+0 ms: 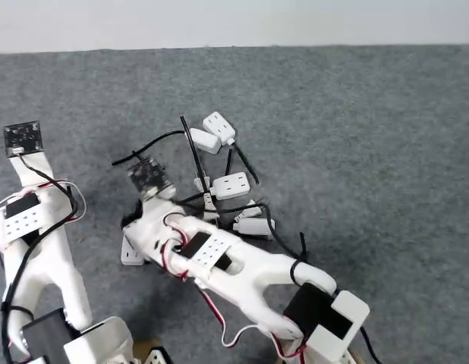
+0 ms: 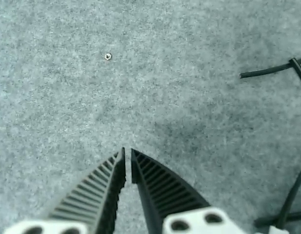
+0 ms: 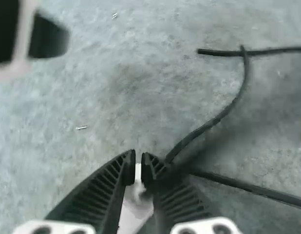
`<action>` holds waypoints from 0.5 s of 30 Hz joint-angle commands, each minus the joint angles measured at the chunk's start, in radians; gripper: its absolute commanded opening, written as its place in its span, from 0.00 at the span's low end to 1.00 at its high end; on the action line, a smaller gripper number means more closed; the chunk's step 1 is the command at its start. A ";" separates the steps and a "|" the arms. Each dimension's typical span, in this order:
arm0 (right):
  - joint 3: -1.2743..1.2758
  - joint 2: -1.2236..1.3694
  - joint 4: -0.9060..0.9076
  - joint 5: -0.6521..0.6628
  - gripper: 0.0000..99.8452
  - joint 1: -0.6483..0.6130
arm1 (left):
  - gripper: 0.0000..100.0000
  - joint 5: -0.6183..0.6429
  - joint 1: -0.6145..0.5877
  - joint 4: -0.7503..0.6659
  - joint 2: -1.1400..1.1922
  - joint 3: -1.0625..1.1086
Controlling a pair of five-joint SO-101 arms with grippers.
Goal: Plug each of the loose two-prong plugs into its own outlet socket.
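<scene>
Looking at a table (image 1: 386, 106) covered edge to edge in grey felt (image 2: 189, 87). Carrying, near its middle, a loose cluster of white sockets (image 1: 231, 185) and plugs (image 1: 253, 225), tangled in black cords (image 1: 155, 144). Holding the farthest socket (image 1: 218, 126) just beside another plug (image 1: 204, 140). Also bearing a tiny metal ring (image 2: 107, 56) and a small pin (image 3: 81, 127), each lying alone on bare felt.

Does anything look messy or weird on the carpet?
Yes. The black cords and white sockets lie in a tangled heap mid-carpet, crossing each other. A tiny loose metal bit also sits on the bare carpet.
</scene>
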 commanded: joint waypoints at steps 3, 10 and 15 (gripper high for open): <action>-0.040 -0.007 0.073 0.087 0.01 -0.031 | 0.01 0.006 -0.005 -0.005 -0.005 -0.039; -0.041 0.002 0.091 0.149 0.01 -0.050 | 0.01 0.006 -0.005 -0.005 -0.005 -0.039; -0.068 0.038 0.099 0.216 0.01 -0.048 | 0.01 0.006 -0.018 -0.005 -0.005 -0.039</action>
